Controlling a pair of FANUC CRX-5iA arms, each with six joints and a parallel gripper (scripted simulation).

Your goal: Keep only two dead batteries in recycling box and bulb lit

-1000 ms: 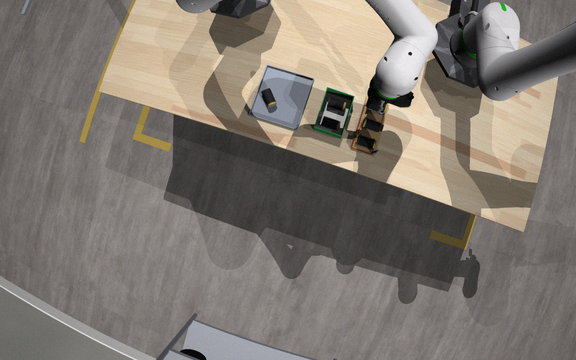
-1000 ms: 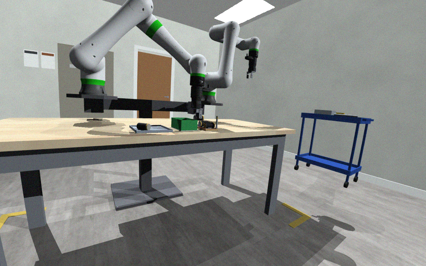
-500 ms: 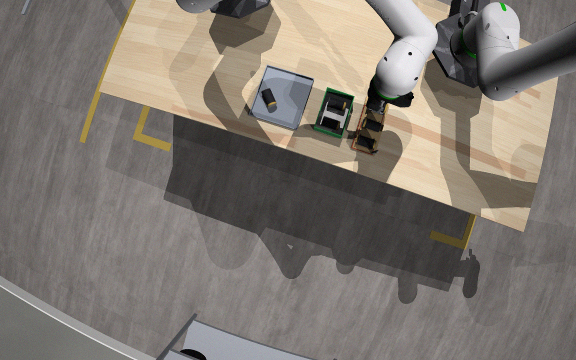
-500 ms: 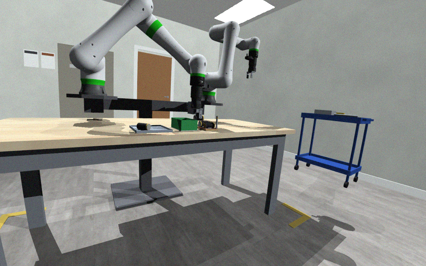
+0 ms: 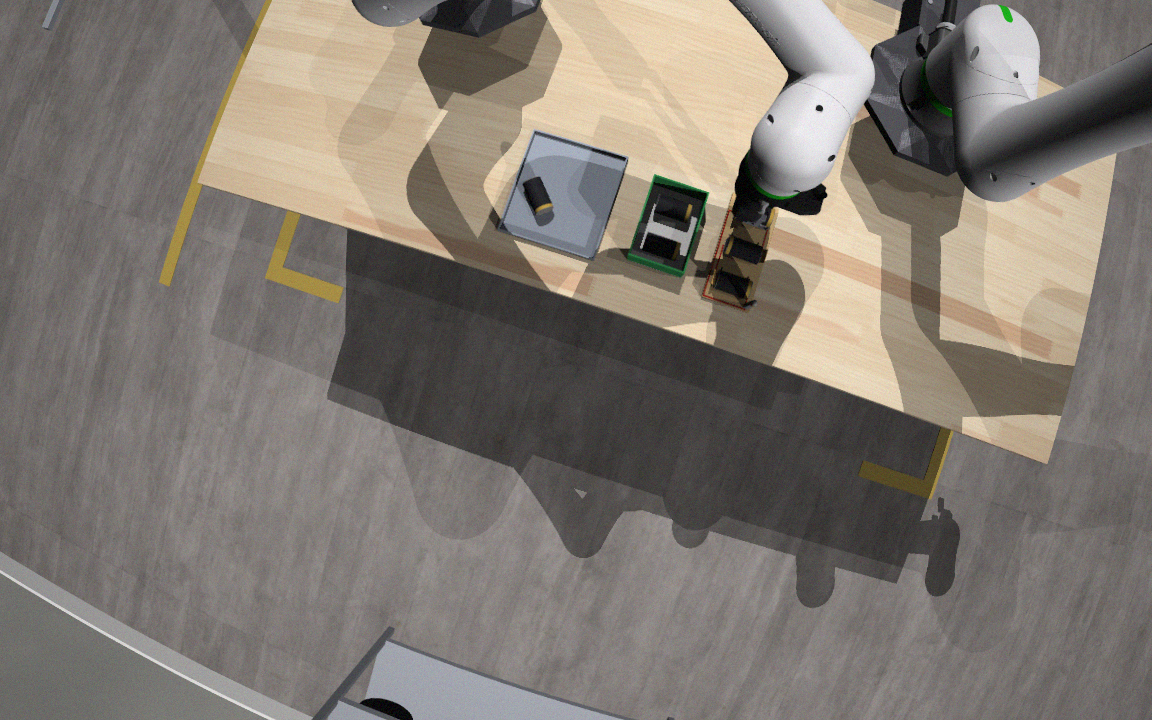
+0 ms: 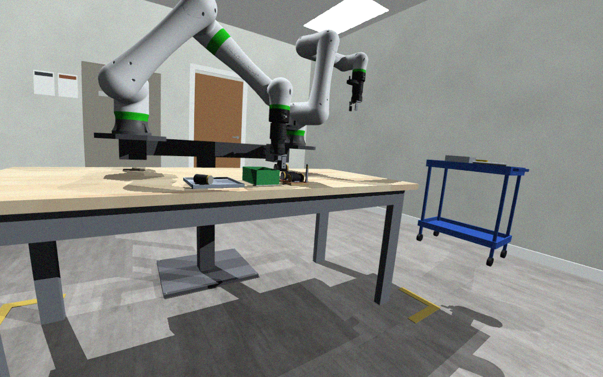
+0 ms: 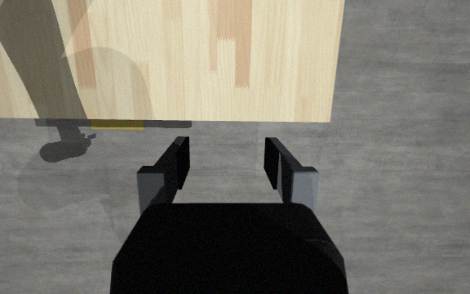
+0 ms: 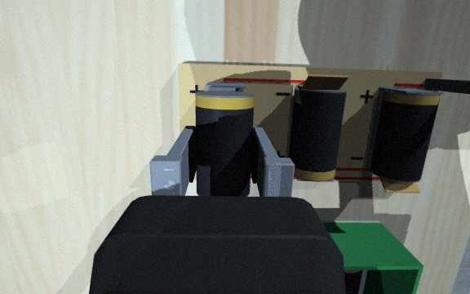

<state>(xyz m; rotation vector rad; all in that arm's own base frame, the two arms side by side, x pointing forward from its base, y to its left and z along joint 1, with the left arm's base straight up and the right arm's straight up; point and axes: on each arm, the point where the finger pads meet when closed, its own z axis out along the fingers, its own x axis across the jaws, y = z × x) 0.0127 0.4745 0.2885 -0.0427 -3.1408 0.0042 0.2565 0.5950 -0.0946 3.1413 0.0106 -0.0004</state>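
The top view shows the desk (image 5: 831, 340) (image 6: 83, 199) (image 7: 170, 61) (image 8: 55, 102) with the green box (image 5: 704, 207) (image 6: 260, 176) (image 8: 374, 245) near the middle of its long front edge, upright, with two batteries lying inside: one (image 5: 672, 211) toward the back edge, another (image 5: 659, 246) toward the front. On the side toward the desk's front-left corner in that view, a shallow tray (image 5: 580, 214) (image 6: 224, 184) holds a single battery (image 5: 537, 194) (image 6: 202, 179) on its side. On the box's other side lies the battery board (image 5: 737, 266) (image 8: 268, 73), where a middle battery (image 5: 745, 249) (image 8: 317, 131) and an outer battery (image 5: 730, 285) (image 8: 406, 136) lie side by side, the outer one closer to the front edge. Over the board's end toward the back edge, the right gripper (image 5: 752, 211) (image 6: 283, 164) (image 8: 223, 144) has its jaws partly open, pinching a battery (image 8: 223, 135) whose yellow-banded end points to the plus mark; its other end is hidden. The left gripper (image 6: 354, 107) (image 7: 227, 153) hangs high, jaws wide open and holding nothing, beyond the desk's short edge. Whether the bulb is lit, I cannot tell.
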